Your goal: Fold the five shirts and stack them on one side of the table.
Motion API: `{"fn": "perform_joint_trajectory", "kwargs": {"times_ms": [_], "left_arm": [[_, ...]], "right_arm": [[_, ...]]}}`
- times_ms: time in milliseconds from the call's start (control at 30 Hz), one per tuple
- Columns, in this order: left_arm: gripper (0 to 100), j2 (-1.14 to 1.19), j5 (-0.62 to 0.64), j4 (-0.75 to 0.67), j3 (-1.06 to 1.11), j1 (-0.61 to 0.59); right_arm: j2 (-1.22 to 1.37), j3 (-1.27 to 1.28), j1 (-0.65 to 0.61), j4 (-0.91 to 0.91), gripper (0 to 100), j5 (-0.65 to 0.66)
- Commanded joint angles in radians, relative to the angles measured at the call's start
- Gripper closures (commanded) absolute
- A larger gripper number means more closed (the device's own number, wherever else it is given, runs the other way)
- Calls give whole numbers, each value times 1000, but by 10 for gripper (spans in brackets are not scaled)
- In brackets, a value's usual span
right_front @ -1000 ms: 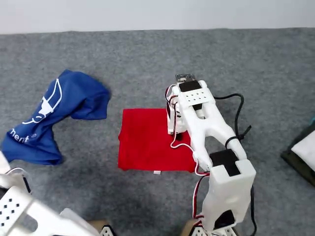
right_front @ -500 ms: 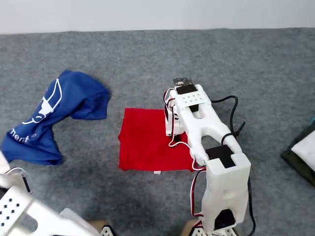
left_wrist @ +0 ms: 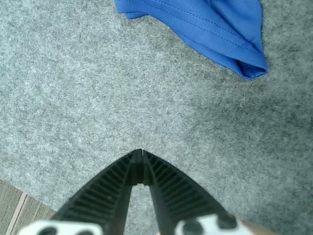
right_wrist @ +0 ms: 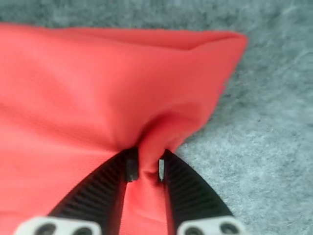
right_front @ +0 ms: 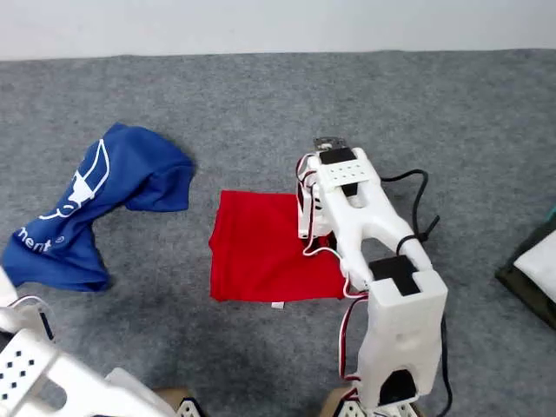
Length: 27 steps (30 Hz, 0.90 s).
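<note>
A folded red shirt (right_front: 261,245) lies flat in the middle of the grey table. My right gripper (right_wrist: 145,169) is shut on a pinch of the red shirt (right_wrist: 98,93) near its right edge; in the high view the white right arm (right_front: 360,226) stands over that edge. A crumpled blue shirt (right_front: 95,204) with white print lies at the left. My left gripper (left_wrist: 142,169) is shut and holds nothing, low over bare grey felt, with a corner of the blue shirt (left_wrist: 210,29) beyond it. The left arm's forearm (right_front: 35,369) sits at the bottom left corner.
A dark object with something white on it (right_front: 534,269) sits at the right edge of the table. Grey felt (right_front: 261,104) covers nearly all of the table. The wooden table edge (left_wrist: 14,215) shows by the left gripper.
The right arm shifted slightly left and then back right, and the red shirt's right edge moved a little with it. The blue shirt and left arm stayed still.
</note>
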Motion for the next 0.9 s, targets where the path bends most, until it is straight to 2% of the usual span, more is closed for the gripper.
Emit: {"fn": "perform_joint_trajectory", "kwargs": {"times_ms": [0,233,400,700,867], "left_arm": [[997,-11,3,-17,-4,6],[997,-11,3,-57,-4,6],[997,-12,3,-54,-10,6],[997,-12,3,-49,-8,-2],[997,-12,3,-15,-7,-2]], "right_arm": [[-21,14,96,-4,988,100],[-81,-18,185,-84,989,384],[-81,-77,185,-130,989,660],[-81,-120,183,-349,989,1048],[-82,-121,157,-479,989,1162]]}}
